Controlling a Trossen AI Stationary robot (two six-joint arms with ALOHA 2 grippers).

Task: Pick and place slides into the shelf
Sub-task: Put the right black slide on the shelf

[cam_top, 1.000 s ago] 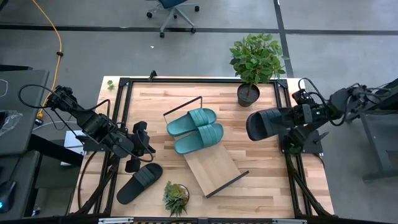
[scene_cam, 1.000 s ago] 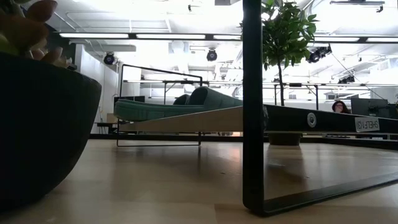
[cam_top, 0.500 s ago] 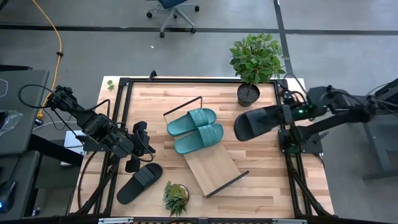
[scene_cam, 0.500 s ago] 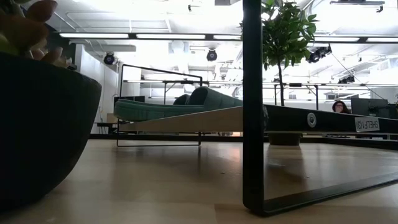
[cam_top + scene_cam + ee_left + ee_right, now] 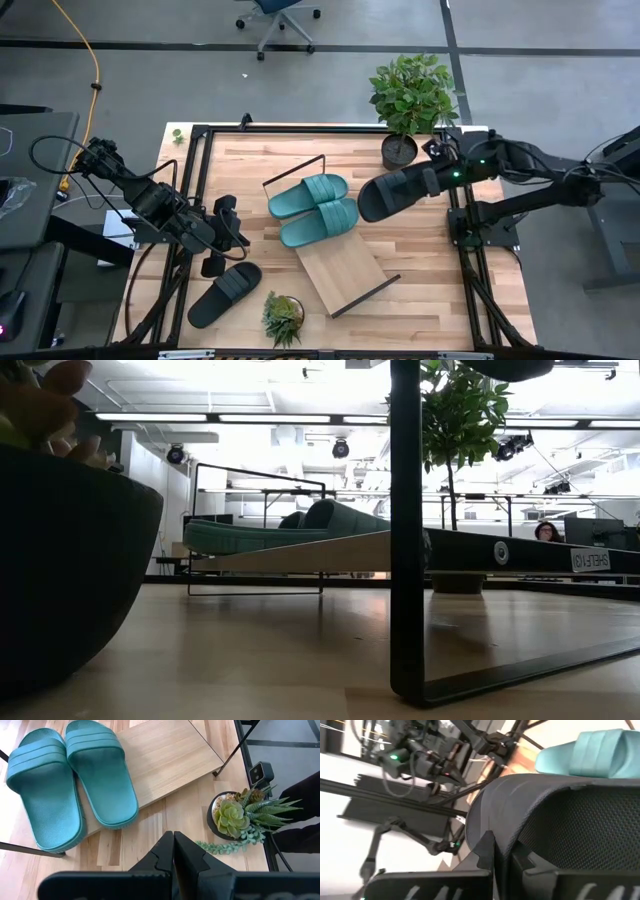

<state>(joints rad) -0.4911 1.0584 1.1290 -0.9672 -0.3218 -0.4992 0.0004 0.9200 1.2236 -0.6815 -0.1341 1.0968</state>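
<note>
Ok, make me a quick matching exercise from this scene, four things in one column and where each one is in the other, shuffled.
Things:
1. teal slides
2. black slide at the right
3. black slide at the left
4. small succulent pot

Places:
A. lying on the tabletop
B. side by side on the shelf
C. near the table's front edge
D. held by the right gripper

Pairs: 1-B, 2-D, 3-A, 4-C

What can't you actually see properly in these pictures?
- Low view: the black slide carried by the right pincer is cut off by the top edge.
- Low view: the other black slide on the table is hidden, a dark plant pot fills that side.
- Right wrist view: the shelf is blocked by the held slide.
- Left pincer: grips nothing visible.
</note>
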